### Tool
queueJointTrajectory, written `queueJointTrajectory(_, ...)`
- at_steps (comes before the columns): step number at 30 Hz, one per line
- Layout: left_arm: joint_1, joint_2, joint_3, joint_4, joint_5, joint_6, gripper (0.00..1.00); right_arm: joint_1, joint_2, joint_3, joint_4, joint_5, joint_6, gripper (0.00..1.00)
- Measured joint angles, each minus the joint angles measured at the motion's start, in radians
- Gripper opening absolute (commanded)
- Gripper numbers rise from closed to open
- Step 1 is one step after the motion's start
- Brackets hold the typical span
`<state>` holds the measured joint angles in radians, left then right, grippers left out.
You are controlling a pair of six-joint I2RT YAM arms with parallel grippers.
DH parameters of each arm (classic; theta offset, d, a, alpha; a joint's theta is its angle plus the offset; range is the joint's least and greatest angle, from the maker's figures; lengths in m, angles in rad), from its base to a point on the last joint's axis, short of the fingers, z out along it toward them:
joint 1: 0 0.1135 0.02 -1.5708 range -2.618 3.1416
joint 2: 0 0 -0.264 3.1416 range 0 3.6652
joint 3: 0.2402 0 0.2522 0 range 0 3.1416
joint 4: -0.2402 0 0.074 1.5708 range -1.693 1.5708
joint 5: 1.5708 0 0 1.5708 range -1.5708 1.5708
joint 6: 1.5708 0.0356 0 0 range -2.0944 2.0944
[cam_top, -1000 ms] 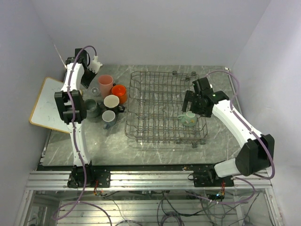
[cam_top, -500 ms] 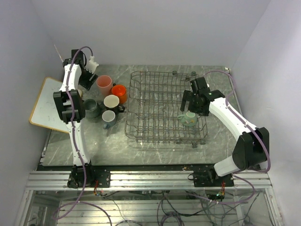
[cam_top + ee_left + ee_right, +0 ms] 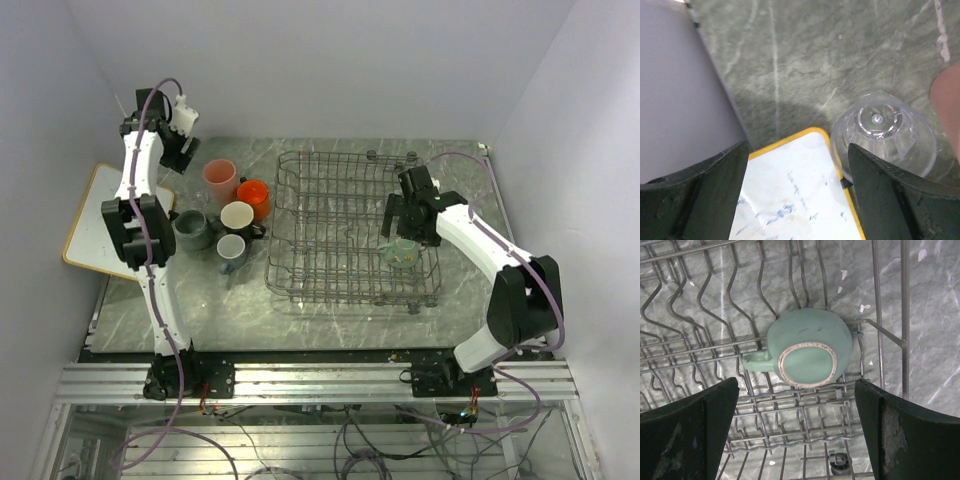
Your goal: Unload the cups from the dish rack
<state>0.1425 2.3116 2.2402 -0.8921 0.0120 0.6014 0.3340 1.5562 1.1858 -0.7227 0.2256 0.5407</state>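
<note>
The grey wire dish rack (image 3: 330, 170) holds one mint-green mug (image 3: 402, 252), lying bottom-up on the wires (image 3: 810, 347). My right gripper (image 3: 403, 222) hovers open just above it, a finger on each side (image 3: 796, 385). Left of the rack stand the pink tumbler (image 3: 220, 180), orange mug (image 3: 253, 197), black mug with cream inside (image 3: 238, 217) and two grey mugs (image 3: 192, 230) (image 3: 231, 250). The clear glass (image 3: 883, 132) stands upright on the table by the board's corner. My left gripper (image 3: 797, 150) is open and empty above it, raised at the far left (image 3: 178, 150).
A white board with a yellow-wood frame (image 3: 100, 215) lies at the table's left edge, its corner under my left gripper (image 3: 790, 195). Walls close in on the left, back and right. The rack's raised wire side (image 3: 902, 290) runs right of the mug.
My left gripper has opened, let go of the clear glass and drawn up and away to the far left. My right gripper has shifted slightly over the mint-green mug.
</note>
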Motion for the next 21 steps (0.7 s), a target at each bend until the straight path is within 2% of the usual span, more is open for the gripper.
queueJointTrajectory(6,0.019,-0.209,-0.039,0.040,0.014,-0.010,1.00,0.004,0.080,-0.004,0.044,0.013,0.006,1.00)
queueJointTrajectory(12,0.043,-0.421,-0.103,0.032,0.099,-0.016,1.00,0.024,0.095,-0.063,0.089,0.022,0.029,0.97)
queueJointTrajectory(21,0.000,-0.579,-0.308,-0.086,0.290,-0.025,1.00,0.060,0.069,-0.095,0.121,0.064,0.067,0.90)
